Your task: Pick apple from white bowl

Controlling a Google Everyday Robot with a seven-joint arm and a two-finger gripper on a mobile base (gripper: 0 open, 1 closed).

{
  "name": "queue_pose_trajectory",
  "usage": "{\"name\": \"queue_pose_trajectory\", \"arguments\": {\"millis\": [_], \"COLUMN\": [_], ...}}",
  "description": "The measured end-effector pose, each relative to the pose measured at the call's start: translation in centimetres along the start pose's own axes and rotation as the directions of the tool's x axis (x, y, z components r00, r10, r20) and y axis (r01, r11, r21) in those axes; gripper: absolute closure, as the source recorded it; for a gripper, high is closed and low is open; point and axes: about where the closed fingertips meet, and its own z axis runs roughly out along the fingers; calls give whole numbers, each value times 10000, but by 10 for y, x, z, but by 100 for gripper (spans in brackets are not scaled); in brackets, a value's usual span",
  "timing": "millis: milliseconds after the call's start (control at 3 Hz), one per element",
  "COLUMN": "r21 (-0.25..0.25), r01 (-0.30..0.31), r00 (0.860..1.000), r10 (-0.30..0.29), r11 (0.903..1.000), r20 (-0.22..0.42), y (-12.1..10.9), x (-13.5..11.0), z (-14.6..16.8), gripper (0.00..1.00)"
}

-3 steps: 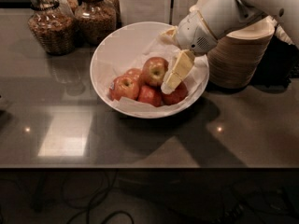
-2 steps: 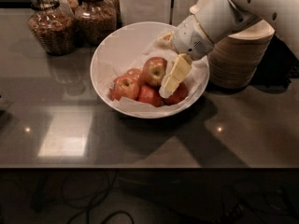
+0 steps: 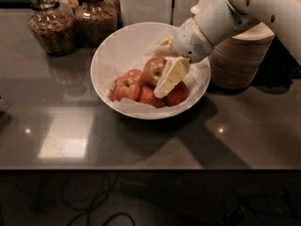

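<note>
My gripper (image 3: 163, 73) sits inside the white bowl (image 3: 109, 55), hiding the right side of the apple (image 3: 151, 70) (contact I can't judge); jars (image 3: 51, 28) behind the bowl are cropped on top.

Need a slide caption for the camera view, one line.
Claw in the white bowl at the apple, which sits atop redder apples; jars and stacked bowls behind on the dark counter.

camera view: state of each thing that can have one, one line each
gripper: down inside the white bowl, at the apple
apple: in the bowl, among other apples
white bowl: upright on the counter, paper-lined, holding apples
glass jars: upright, filled
stacked beige bowls: upright beside the white bowl
</note>
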Motion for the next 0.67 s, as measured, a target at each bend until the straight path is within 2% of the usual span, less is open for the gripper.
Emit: {"name": "queue_pose_trajectory", "arguments": {"millis": [667], "r21": [-1], "r01": [1], "r00": [10000], "r10": [-1], "r11": [10000], "r20": [0], "y": [0], "x": [0], "z": [0], "gripper": [66]}}
